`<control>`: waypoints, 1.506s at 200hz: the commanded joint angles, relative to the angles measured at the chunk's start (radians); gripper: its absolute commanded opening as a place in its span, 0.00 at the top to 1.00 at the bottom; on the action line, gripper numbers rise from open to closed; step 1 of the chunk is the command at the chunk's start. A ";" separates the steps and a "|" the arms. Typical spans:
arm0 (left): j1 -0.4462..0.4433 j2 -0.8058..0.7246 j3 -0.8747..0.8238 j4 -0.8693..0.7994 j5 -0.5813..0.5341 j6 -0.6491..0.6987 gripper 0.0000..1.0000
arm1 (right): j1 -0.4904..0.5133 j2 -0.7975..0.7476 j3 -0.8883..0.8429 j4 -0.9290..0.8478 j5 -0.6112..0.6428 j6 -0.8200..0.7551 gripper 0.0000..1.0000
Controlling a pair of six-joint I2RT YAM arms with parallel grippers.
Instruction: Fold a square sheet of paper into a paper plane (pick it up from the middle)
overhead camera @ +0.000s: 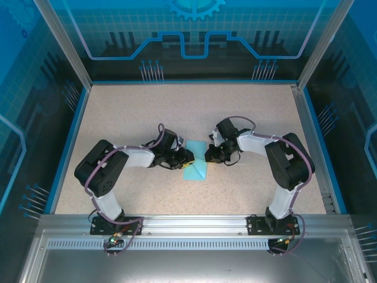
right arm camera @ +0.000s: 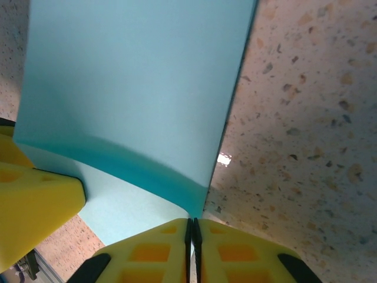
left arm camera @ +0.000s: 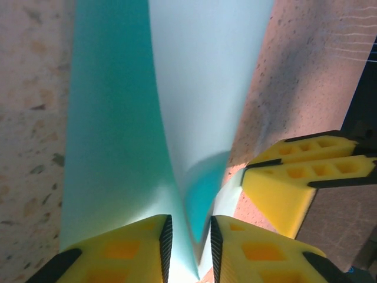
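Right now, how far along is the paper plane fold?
Done: the square sheet of paper is bent over on itself, not flat. In hand: right gripper shut on its edge; left gripper with jaws narrowly apart around a raised bend. Left: no pressed crease or pointed dart shape yet, so most folds remain.

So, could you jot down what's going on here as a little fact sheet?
surface: speckled beige table
paper: light cyan sheet, bent over, mid-table between the two arms
left fingers: slightly apart, paper's curved edge between them
right fingers: closed on a paper edge
stage: partly folded, no plane shape yet
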 commanded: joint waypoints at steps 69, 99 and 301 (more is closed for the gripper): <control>-0.008 -0.023 0.051 -0.068 -0.020 0.060 0.92 | -0.031 -0.185 -0.020 -0.074 0.175 0.032 0.39; -0.008 -0.130 0.115 -0.284 -0.112 0.175 0.95 | -0.031 -0.302 -0.035 -0.135 0.410 0.059 0.20; -0.190 0.253 0.861 -1.248 -1.282 0.458 0.95 | -0.162 -0.494 -0.154 -0.266 0.678 0.253 0.01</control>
